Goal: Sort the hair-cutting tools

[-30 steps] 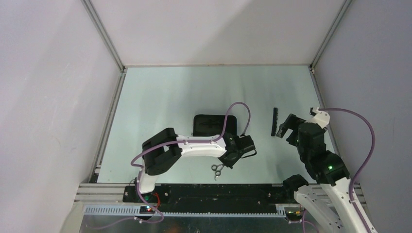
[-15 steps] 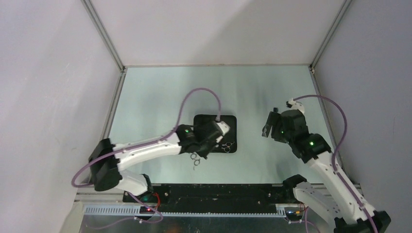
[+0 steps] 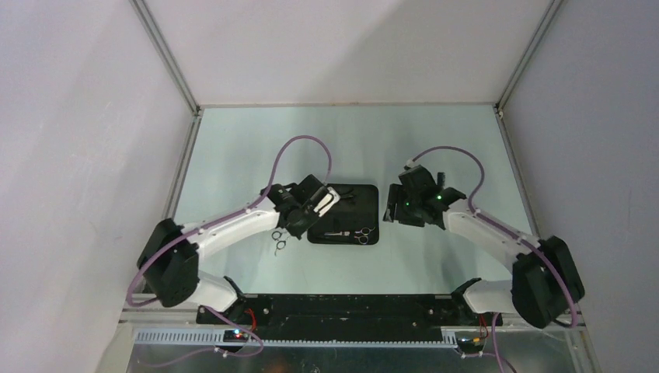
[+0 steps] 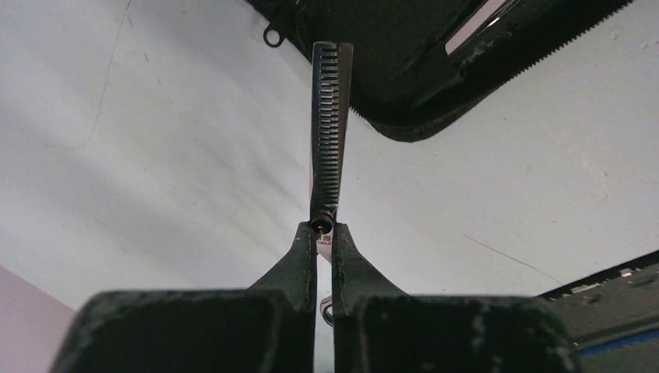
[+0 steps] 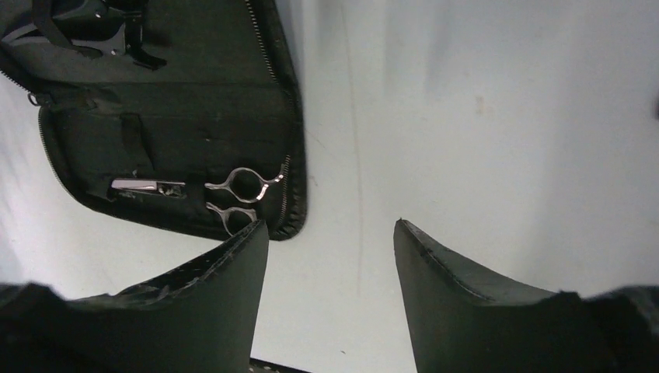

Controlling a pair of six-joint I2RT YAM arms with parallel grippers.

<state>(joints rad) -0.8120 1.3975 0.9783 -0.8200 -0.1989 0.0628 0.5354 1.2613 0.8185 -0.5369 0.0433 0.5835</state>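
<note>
My left gripper (image 4: 325,227) is shut on silver thinning scissors (image 4: 330,132) at the pivot. The toothed blade points toward the open black zip case (image 4: 404,70). In the top view the left gripper (image 3: 292,225) is at the case's (image 3: 359,196) left edge, and the scissors' ring handles (image 3: 278,242) show below it. A second pair of scissors (image 5: 237,194) lies strapped inside the case (image 5: 194,101) and also shows in the top view (image 3: 353,233). My right gripper (image 5: 330,225) is open and empty just right of the case (image 3: 392,213). The black comb (image 3: 441,176) is mostly hidden behind the right arm.
Dark small items (image 5: 93,31) sit in the case's far end; I cannot tell what they are. Metal frame rails (image 3: 183,171) run along the table's left and right sides. The black base rail (image 3: 342,307) lies along the near edge.
My left gripper has carried the thinning scissors from the near side of the case to its left side. My right arm has swung left from the comb to the case's right edge.
</note>
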